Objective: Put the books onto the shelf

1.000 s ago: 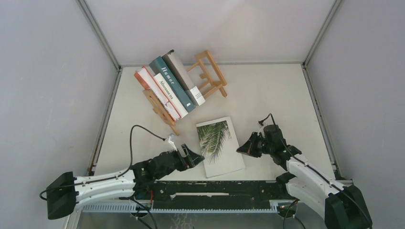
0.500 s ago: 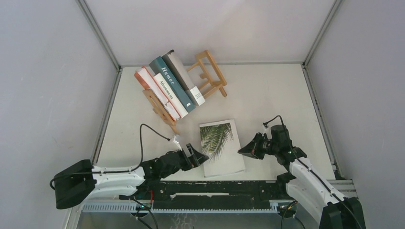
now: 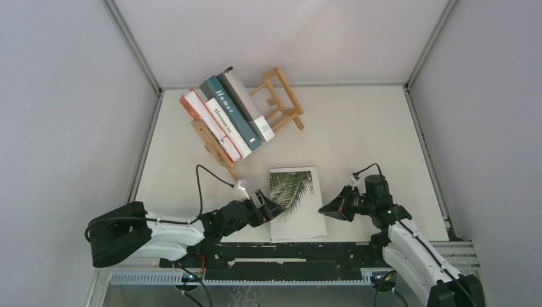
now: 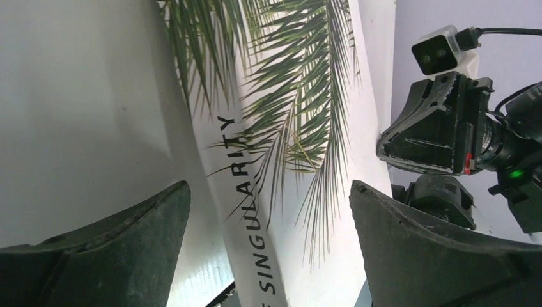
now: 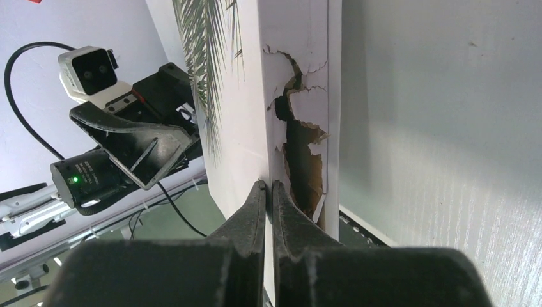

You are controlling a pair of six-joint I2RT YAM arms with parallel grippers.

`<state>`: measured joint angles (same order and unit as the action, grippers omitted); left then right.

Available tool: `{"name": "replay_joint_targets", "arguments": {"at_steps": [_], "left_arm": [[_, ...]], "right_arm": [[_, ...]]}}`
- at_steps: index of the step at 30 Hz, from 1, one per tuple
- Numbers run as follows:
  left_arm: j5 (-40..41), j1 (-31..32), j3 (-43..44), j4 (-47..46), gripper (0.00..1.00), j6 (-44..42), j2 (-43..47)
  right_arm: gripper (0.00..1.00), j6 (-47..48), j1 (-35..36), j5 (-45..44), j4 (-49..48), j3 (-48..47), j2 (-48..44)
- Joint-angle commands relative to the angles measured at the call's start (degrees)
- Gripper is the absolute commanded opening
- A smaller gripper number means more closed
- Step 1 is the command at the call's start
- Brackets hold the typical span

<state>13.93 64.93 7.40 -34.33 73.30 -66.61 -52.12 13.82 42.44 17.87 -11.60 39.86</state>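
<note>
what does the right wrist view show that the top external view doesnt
Only the right wrist view: a ragged tear along the edge of the palm leaf book, and the right gripper with its fingers pressed shut right at that edge.
Only the top external view: the shelf at the far side of the table, holding four books.
Both: the palm leaf book between the two grippers, with the open left gripper at the side opposite the right one.
</note>
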Motion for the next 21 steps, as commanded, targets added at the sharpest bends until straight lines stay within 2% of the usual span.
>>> {"name": "replay_joint_targets", "arguments": {"at_steps": [1, 6, 11, 21], "left_arm": [[-2.35, 0.38, 4.19, -8.82, 0.96, 2.06, -3.04], [-3.87, 0.97, 4.40, -12.93, 0.90, 2.86, -4.74], [-4.70, 2.15, 5.96, -12.96, 0.86, 2.43, -5.10], [-4.36, 3.88, 6.10, -12.87, 0.70, 2.48, -4.76]], "right_arm": [[0.00, -2.12, -0.55, 2.26, -0.89, 0.17, -1.08], [0.00, -2.26, -1.07, 2.71, -2.11, 0.36, -0.25], [0.00, -2.20, -1.42, 2.83, -3.52, 0.60, 0.72], [0.00, -1.97, -2.25, 3.51, -4.68, 2.15, 0.66]]}}
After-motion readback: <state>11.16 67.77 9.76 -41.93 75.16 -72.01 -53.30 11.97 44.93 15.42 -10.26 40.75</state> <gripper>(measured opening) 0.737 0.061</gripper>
